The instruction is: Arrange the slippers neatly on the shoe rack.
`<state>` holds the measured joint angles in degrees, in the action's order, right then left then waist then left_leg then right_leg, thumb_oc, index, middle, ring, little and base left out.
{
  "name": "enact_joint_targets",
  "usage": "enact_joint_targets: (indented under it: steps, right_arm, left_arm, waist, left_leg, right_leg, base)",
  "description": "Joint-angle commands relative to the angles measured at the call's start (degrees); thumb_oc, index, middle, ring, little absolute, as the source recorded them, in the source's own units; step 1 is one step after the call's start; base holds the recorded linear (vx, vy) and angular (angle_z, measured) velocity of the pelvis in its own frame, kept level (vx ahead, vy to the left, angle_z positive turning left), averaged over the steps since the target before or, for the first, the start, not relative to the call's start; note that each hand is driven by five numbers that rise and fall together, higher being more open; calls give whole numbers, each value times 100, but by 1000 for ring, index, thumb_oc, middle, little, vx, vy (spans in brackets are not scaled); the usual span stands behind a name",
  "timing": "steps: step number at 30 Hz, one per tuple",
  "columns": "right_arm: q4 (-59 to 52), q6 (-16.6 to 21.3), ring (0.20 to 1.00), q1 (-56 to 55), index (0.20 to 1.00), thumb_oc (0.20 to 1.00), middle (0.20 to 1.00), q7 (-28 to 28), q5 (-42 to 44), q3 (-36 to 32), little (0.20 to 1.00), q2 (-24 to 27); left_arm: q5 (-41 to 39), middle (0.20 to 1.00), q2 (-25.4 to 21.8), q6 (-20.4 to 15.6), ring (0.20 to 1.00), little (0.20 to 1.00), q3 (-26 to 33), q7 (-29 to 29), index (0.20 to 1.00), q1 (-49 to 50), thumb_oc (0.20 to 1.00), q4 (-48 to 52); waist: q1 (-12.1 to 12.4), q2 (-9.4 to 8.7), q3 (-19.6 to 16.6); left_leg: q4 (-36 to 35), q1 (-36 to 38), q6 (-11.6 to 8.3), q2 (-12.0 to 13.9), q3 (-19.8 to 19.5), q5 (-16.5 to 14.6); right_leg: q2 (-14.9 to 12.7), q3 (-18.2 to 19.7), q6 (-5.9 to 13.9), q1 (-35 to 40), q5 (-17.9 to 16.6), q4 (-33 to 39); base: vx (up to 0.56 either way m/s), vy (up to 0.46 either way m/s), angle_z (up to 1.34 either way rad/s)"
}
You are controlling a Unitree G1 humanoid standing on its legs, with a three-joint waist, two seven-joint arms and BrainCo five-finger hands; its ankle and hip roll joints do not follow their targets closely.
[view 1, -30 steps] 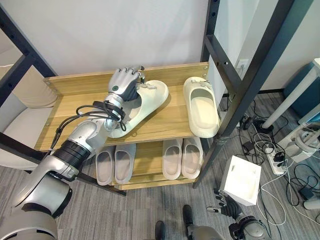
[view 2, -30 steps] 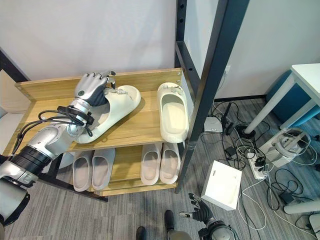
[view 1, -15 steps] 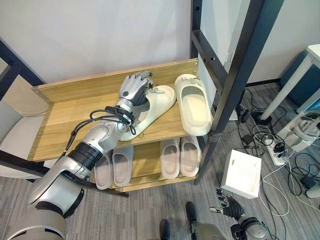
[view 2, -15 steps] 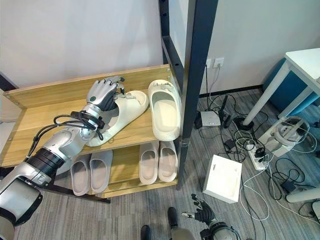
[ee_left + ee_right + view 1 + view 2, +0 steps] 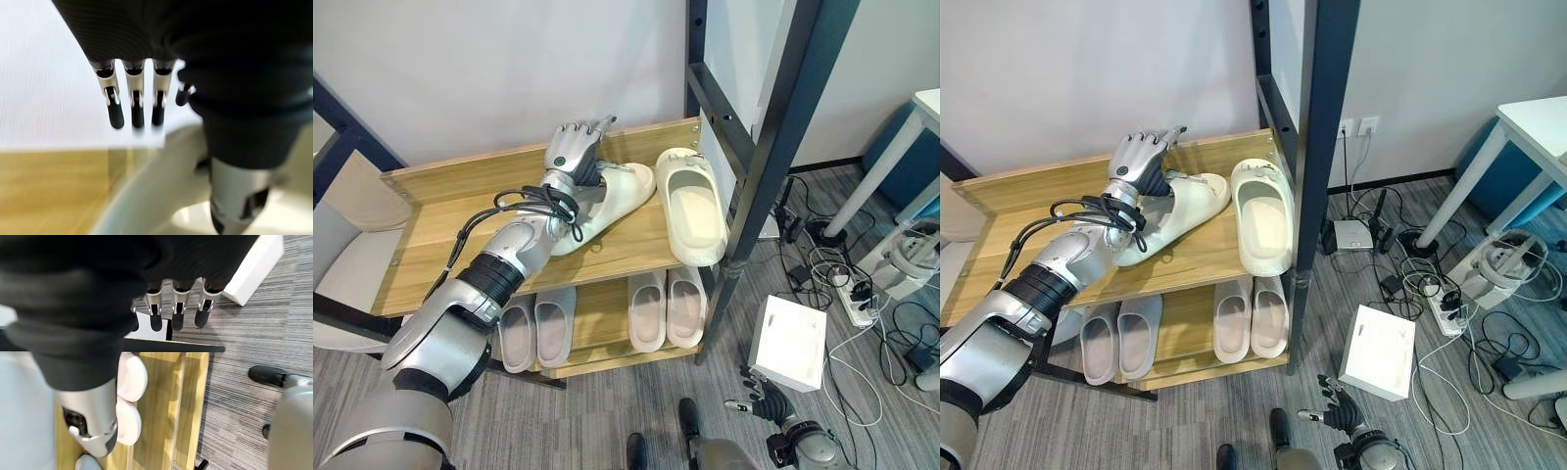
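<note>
On the wooden shoe rack's top shelf (image 5: 440,235) lie two cream slippers. The left one (image 5: 607,201) lies slanted, its toe toward the back right. The right one (image 5: 690,206) lies straight by the black post. My left hand (image 5: 573,147) hovers open just over the slanted slipper's strap, fingers straight and pointing at the back wall. In the left wrist view its fingers (image 5: 137,110) stand free above the slipper (image 5: 156,196). My right hand (image 5: 759,401) hangs low over the floor, open.
Two pairs of grey slippers (image 5: 536,328) (image 5: 666,308) fill the lower shelf. A black metal post (image 5: 759,166) stands right of the rack. A white box (image 5: 788,343) and tangled cables with a power strip (image 5: 862,294) lie on the floor to the right.
My left hand has let go of the slanted slipper's strap and moved toward the back wall. That slipper lies slightly further back than one second ago. The head camera shifted.
</note>
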<state>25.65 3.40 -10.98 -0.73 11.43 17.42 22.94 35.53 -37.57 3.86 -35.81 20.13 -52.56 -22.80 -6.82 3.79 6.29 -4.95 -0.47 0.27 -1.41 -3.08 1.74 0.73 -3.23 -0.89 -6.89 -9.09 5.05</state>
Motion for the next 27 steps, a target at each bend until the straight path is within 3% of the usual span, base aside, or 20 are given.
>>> enact_joint_targets:
  steps: [1, 9, 12, 14, 17, 22, 27]
  right_arm:
    - [-178, 199, 1000, -88, 1000, 1000, 1000, -89, 178, -133, 1000, -30]
    - [-9, 113, 1000, -28, 1000, 1000, 1000, -179, 49, -9, 1000, -155]
    - [36, 69, 1000, -6, 1000, 1000, 1000, -200, 1, -25, 1000, -245]
    - [114, -24, 1000, 29, 1000, 1000, 1000, -239, -76, -89, 1000, -354]
    - [185, -111, 1000, 35, 1000, 1000, 1000, -309, -126, -151, 1000, -459]
    - [221, -184, 1000, 62, 1000, 1000, 1000, -462, -235, -161, 1000, -467]
    - [161, -263, 1000, 90, 1000, 1000, 1000, -577, -331, -81, 1000, -444]
  left_arm:
    - [350, 1000, -358, -69, 1000, 1000, 395, 41, 1000, -382, 1000, -81]
    - [285, 1000, -656, -243, 1000, 1000, 814, -90, 1000, 215, 1000, 548]
    - [-302, 1000, -569, -399, 1000, 1000, 1254, -223, 1000, 789, 1000, 750]
    - [-1653, 1000, -188, -661, 1000, 1000, 1861, -588, 1000, 1767, 1000, 886]
    - [-2924, 1000, 105, -834, 1000, 1000, 2235, -964, 1000, 2543, 1000, 988]
    - [-4567, 1000, 357, -896, 1000, 1000, 2344, -1693, 1000, 3324, 1000, 982]
    - [-5941, 1000, 523, -750, 1000, 1000, 2285, -2028, 1000, 3748, 1000, 1101]
  waist:
    - [55, -168, -150]
    - [235, -275, -244]
    - [314, -308, -276]
    - [395, -328, -317]
    - [452, -333, -376]
    - [496, -327, -446]
    - [512, -325, -497]
  left_leg:
    - [-5, 166, 100, -71, -53, -582]
    - [-5, 140, 105, -96, -155, -569]
    - [-5, 133, 111, -111, -176, -549]
    - [-5, 136, 124, -118, -191, -533]
    - [-5, 113, 139, -127, -218, -512]
    - [-5, 107, 148, -131, -235, -500]
    - [-5, 92, 152, -122, -227, -490]
  right_leg:
    - [-26, -197, 374, 712, 1055, -5]
    - [-34, -301, 397, 724, 1015, -5]
    - [-47, -342, 403, 730, 994, -5]
    - [-61, -369, 395, 737, 978, -5]
    - [-77, -397, 395, 723, 963, -5]
    - [-95, -428, 402, 722, 951, -5]
    - [-105, -428, 406, 709, 938, -5]
  base:
    - [-81, 19, 11]
    - [-62, 23, 8]
    - [-56, 27, 2]
    - [-46, 36, 5]
    - [-20, 29, 4]
    - [-9, 29, 7]
    - [0, 0, 0]
